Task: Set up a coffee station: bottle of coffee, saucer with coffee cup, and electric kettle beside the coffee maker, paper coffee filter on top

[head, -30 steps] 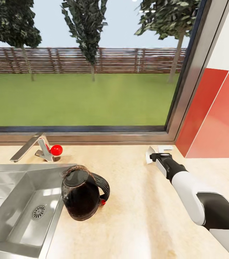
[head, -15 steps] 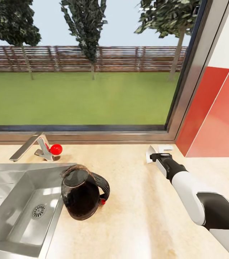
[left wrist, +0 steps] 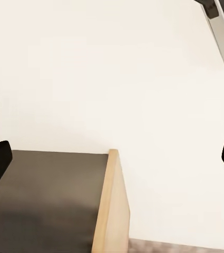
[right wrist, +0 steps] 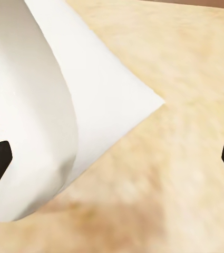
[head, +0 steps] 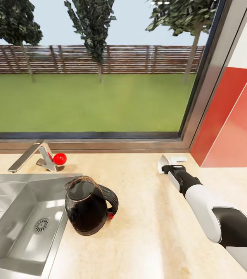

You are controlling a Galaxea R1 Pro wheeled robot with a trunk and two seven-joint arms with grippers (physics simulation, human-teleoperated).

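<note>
The paper coffee filter (head: 164, 162), a white folded cone, lies on the light wood-tone kitchen countertop (head: 146, 221) near the window corner. My right gripper (head: 170, 167) reaches to it at counter height. In the right wrist view the filter (right wrist: 48, 121) sits just ahead, partly between the spread fingertips of the open right gripper (right wrist: 112, 163). The electric kettle (head: 87, 207), glass with a black lid and loop handle, stands upright beside the sink. My left gripper (left wrist: 112, 163) is open with nothing in it, facing a white wall.
A steel sink (head: 7, 232) takes up the counter's left part, with a faucet (head: 30, 157) and red knob (head: 59, 158) behind it. A large window runs along the back and a red wall panel (head: 232, 128) stands at the right. A wood-edged dark panel (left wrist: 110, 211) lies under my left gripper.
The head camera has tilted slightly, so the whole picture has shifted up a little. The right arm, filter and kettle have not visibly moved.
</note>
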